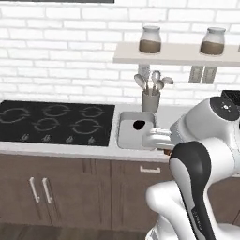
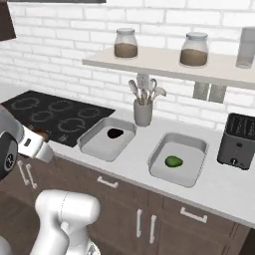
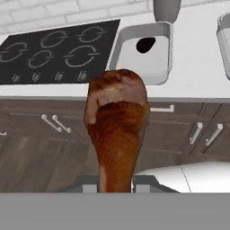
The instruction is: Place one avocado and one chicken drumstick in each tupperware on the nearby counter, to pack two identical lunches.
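My gripper (image 3: 116, 187) is shut on the dark reddish-brown chicken drumstick (image 3: 117, 130), held bulb end forward in front of the counter (image 2: 219, 189), off its edge. Beyond it lies the left tupperware (image 3: 134, 63) holding the near-black avocado (image 3: 145, 44). In the right base view this tupperware (image 2: 99, 144) with the black avocado (image 2: 115, 133) sits beside the second tupperware (image 2: 189, 172), which holds the bright green avocado (image 2: 173, 161). The gripper (image 2: 40, 137) hangs at the far left there, with a bit of brown drumstick (image 2: 42, 133) showing. The lighter drumstick is out of view.
A black cooktop (image 1: 56, 123) lies left of the tubs. A grey cup of utensils (image 2: 143, 113) stands behind them against the brick wall. A dark toaster (image 2: 238, 141) is at the right. A white shelf with jars (image 2: 164, 62) hangs above. Brown cabinet fronts (image 1: 70, 187) run below.
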### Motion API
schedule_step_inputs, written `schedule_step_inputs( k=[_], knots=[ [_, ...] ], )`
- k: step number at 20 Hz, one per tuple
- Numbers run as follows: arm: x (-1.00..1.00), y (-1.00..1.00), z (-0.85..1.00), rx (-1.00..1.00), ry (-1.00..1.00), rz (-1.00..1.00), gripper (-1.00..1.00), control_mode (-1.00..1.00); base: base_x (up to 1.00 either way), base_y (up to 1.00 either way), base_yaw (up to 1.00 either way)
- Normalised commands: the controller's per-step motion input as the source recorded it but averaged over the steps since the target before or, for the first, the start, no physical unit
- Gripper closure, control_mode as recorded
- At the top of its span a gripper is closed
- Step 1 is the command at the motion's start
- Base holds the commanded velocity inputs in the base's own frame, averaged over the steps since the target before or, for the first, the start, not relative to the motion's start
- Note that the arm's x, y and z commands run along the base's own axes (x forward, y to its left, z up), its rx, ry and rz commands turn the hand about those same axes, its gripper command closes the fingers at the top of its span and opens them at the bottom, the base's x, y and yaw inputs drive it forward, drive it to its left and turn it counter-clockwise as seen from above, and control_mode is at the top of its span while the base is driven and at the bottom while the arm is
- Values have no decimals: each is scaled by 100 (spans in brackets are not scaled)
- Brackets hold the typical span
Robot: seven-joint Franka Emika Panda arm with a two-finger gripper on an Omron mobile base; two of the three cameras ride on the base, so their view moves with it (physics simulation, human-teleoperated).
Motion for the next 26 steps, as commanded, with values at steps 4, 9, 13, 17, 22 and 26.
schedule_step_inputs(
  k=[4, 9, 13, 17, 22, 26],
  knots=[
    [0, 0, 0, 0, 0, 0, 100, 100, 97, 15, -55],
    [0, 0, 0, 0, 0, 0, 100, 100, 96, 11, -33],
    [15, 1, -67, 0, 16, 0, 100, -100, 18, 1, -2],
    [34, 12, -85, 0, 21, 0, 100, -100, 0, 0, 0],
    [91, 18, -54, 0, 3, -2, 100, -100, 0, 0, 0],
    [78, 27, -61, 0, 3, -4, 100, -100, 0, 0, 0]
  ],
)
